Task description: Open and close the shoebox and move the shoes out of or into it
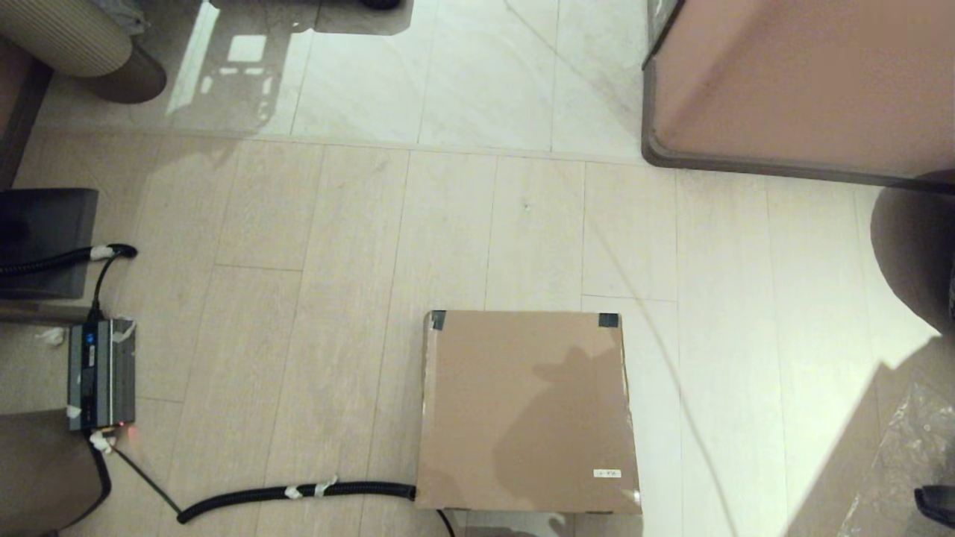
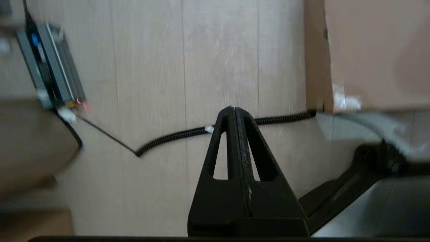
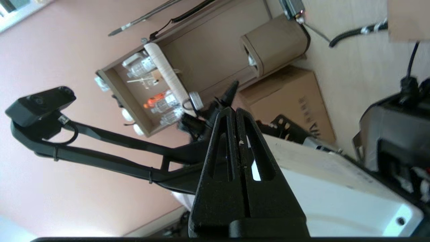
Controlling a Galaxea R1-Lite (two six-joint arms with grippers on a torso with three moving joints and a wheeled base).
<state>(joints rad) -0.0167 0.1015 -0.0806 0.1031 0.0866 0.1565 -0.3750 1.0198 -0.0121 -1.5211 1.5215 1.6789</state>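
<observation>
**Shoebox shut on the floor, both arms held back**

I see the shoebox (image 1: pixel 528 412) at six o'clock in the head view, flat on pale floor planks (image 1: pixel 313 313), lid down, dark tape on its two far corners. No shoes show.

I judge the cardboard light, fairly stiff, a bit slick; the lid should flex, so I'd lift its near edge, opposite the taped side.

My left gripper (image 2: pixel 234 111) hangs above the floor, fingers pressed together, just beside the box's left corner. My right gripper (image 3: pixel 234 112) is also closed, empty, pointing away towards a shelf (image 3: pixel 161 80).

A black cable (image 1: pixel 298 494) runs to the box from eight o'clock; a pinkish cabinet (image 1: pixel 806 82) stands at two o'clock.
</observation>
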